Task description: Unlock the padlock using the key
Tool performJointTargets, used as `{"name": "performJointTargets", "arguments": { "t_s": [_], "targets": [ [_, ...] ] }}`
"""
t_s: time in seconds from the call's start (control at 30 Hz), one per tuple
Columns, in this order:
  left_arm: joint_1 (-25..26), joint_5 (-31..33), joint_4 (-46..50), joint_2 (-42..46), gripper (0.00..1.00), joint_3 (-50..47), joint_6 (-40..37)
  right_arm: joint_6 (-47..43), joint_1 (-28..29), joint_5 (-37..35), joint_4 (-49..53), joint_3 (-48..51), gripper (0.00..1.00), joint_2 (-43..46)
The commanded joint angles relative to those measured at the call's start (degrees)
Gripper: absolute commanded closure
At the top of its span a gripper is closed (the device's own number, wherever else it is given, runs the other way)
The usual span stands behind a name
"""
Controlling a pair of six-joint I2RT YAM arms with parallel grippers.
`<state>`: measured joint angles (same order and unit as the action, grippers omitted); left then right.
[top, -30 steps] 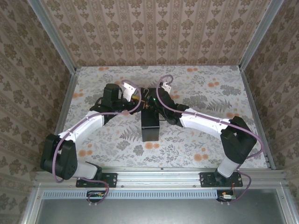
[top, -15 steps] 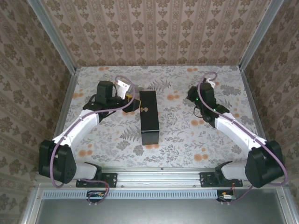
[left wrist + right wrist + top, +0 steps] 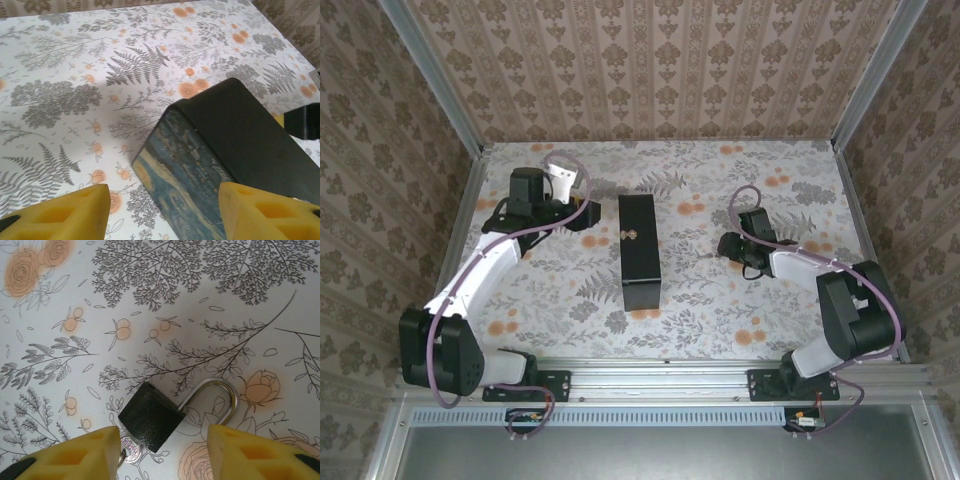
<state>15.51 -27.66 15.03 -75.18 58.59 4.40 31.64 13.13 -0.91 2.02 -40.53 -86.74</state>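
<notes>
One padlock [image 3: 152,421] lies flat on the floral surface [image 3: 150,315]. It has a black, grainy body and a silver shackle [image 3: 222,395] that arches off to one side. A silver key [image 3: 129,450] shows at the body's lower corner. The right end effector [image 3: 161,431] hovers over it, to the right of the box [image 3: 639,250], with its yellow fingers spread either side and gripping nothing. The left end effector [image 3: 160,189] is likewise released, its fingers apart before the box's blue-and-yellow painted face.
</notes>
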Motion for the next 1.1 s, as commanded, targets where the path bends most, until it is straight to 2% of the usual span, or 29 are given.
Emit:
{"name": "performJointTargets", "arguments": {
  "t_s": [0.0, 0.07, 0.13, 0.17, 0.2, 0.23, 0.37, 0.53, 0.63, 0.77, 1.07],
  "targets": [
    [-0.39, 1.93, 2.78, 1.77, 0.39, 1.77, 1.22, -3.25, 0.06, 2.03, 3.11, -4.16, 0.48, 4.34],
    [-0.44, 2.43, 2.54, 2.07, 0.39, 0.81, 1.74, -2.88, 1.23, 3.62, 6.26, -6.75, 0.39, 9.10],
    [-0.35, 3.02, 2.16, 2.06, 0.39, 0.05, 2.50, -1.36, 5.43, 3.17, 8.65, -9.02, 0.36, 12.10],
    [-0.41, 3.47, 1.87, 1.92, 0.38, -0.39, 2.84, 0.12, 8.83, 2.49, 9.32, -10.12, 0.27, 13.15],
    [-0.38, 4.17, 1.98, 1.76, 0.38, -0.66, 3.20, 1.84, 11.62, 1.64, 10.41, -11.19, 0.02, 13.73],
    [-0.41, 5.25, 2.18, 1.55, 0.38, -0.90, 3.61, 4.10, 14.64, 0.76, 11.66, -12.46, 0.00, 14.24],
    [-0.48, 8.98, 4.48, 0.75, 0.33, -0.70, 6.00, 9.29, 25.24, -6.49, 12.59, -14.22, 0.00, 15.38],
    [-0.57, 12.74, 7.68, 0.78, 0.33, -0.69, 6.98, 9.71, 33.73, -12.03, 14.63, -16.87, 0.00, 13.58],
    [-0.57, 12.56, 7.13, 1.59, 0.32, -1.75, 7.35, 9.66, 35.97, -13.55, 17.11, -18.77, 0.00, 11.11],
    [-0.59, 11.84, 6.45, 2.14, 0.33, -2.75, 7.05, 9.78, 38.23, -14.40, 15.64, -20.07, 0.00, 9.27],
    [-0.74, 12.82, 7.38, 2.65, 0.32, -3.04, 6.40, 9.41, 41.04, -16.13, 20.62, -27.68, 0.00, 0.97]
  ]
}}
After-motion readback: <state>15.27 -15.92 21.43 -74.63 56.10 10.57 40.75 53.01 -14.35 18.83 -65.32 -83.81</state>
